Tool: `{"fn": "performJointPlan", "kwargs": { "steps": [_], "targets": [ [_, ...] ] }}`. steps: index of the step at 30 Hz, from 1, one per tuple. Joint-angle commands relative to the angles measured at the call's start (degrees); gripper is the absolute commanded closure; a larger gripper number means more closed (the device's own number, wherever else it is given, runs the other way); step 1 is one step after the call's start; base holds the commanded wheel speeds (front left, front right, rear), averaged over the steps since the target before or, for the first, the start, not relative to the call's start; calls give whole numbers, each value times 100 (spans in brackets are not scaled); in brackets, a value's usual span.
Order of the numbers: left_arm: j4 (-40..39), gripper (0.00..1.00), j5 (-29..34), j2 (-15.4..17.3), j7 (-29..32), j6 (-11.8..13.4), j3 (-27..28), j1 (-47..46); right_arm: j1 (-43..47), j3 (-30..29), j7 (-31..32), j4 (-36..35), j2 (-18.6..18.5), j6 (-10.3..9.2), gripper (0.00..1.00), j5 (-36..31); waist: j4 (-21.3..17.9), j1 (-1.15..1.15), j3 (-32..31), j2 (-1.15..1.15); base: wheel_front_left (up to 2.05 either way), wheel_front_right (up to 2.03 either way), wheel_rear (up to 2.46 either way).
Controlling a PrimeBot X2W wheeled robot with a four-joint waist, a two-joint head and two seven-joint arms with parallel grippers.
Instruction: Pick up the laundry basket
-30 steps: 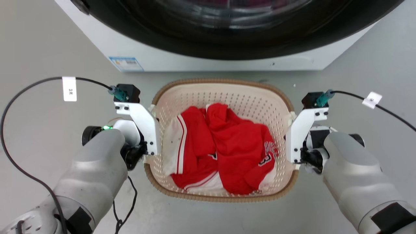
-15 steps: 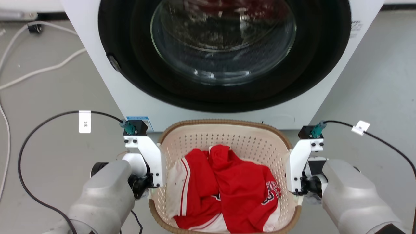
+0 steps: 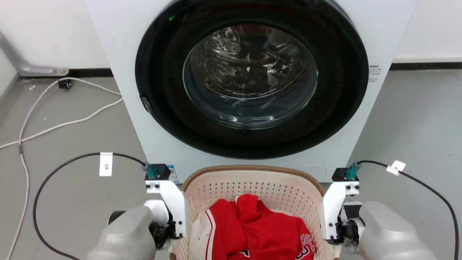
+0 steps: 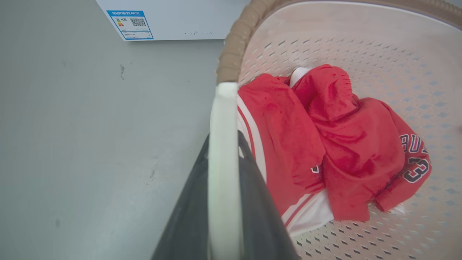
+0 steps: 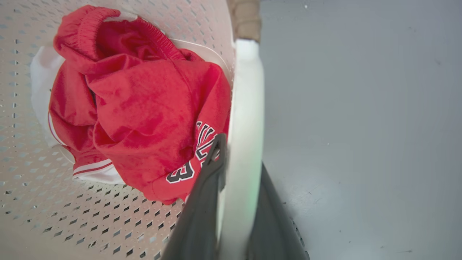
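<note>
Head view, lower centre: cream-white perforated plastic laundry basket (image 3: 252, 169) with a brown woven-look rim, just in front of a white front-loading washing machine (image 3: 119, 72). The basket's near half is cut off by the bottom edge. Inside lie crumpled red-and-white garments (image 3: 263, 231); their black lettering is partly folded under, but a number 3 is readable. Both grippers' fingers are hidden behind white wrist brackets (image 3: 173, 206) here.

Left wrist view: left gripper (image 4: 223, 142), dark fingers pressed on either side of the white side handle (image 4: 223, 108), clamped.

Right wrist view: right gripper (image 5: 241, 153) clamped likewise on the opposite white handle (image 5: 247, 90). Finger bases are cut off at the bottom.

Basket underside is out of sight, but the basket has been lifted off the grey floor (image 4: 90, 144).
</note>
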Motion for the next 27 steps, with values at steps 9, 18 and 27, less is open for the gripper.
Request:
{"fn": "performJointPlan", "kwargs": {
  "steps": [9, 18, 27],
  "targets": [
    [-109, 100, -144, -383, -61, -110, -119, 393, 233, 143, 109, -94, 270, 94, 100, 29, -2, 1, -393, 0, 0, 0, 0],
    [-55, 100, -194, -400, -65, -111, -143, 449, 253, 63, 149, -93, 270, 94, 100, -89, 2, 1, -436, 0, 0, 0, 0],
    [-54, 100, -218, -417, -112, -111, -162, 352, 208, -4, 153, -92, 271, 94, 100, -112, 15, 1, -385, 0, 0, 0, 0]
  ]
}}
